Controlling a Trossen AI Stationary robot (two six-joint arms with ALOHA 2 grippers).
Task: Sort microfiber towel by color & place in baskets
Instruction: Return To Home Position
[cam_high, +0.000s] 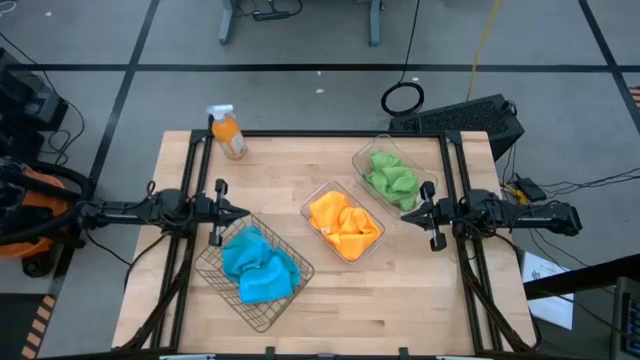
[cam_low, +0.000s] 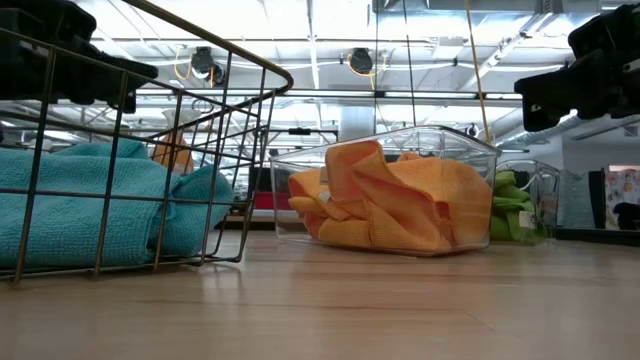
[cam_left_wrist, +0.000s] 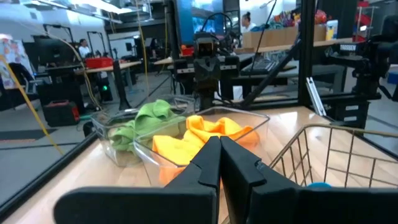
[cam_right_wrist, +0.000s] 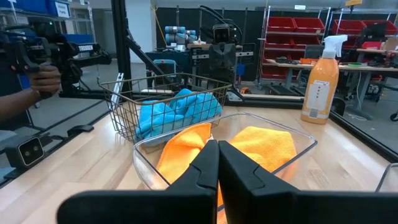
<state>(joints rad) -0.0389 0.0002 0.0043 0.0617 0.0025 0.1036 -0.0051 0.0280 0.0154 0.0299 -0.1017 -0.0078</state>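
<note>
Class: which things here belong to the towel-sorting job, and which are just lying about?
Job: blue towels in the wire basket; orange towels in the middle clear tub; green towels in the far clear tub; left gripper and right gripper, both shut.
Lying about: orange spray bottle near the table's edge.

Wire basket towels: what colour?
Bright blue; the towels in the wire basket show best in the high view.

Through my left wrist camera I see the left gripper (cam_left_wrist: 219, 142) with its fingers pressed together, aimed across the wooden table (cam_left_wrist: 62, 177) at a clear tub (cam_left_wrist: 245, 112) of orange towels (cam_left_wrist: 214, 127). Just beyond it, a second clear tub (cam_left_wrist: 106, 134) holds a green towel (cam_left_wrist: 146, 115). A wire basket (cam_left_wrist: 336, 130) stands close by, with a bit of blue towel (cam_left_wrist: 318, 185) showing inside.
</note>
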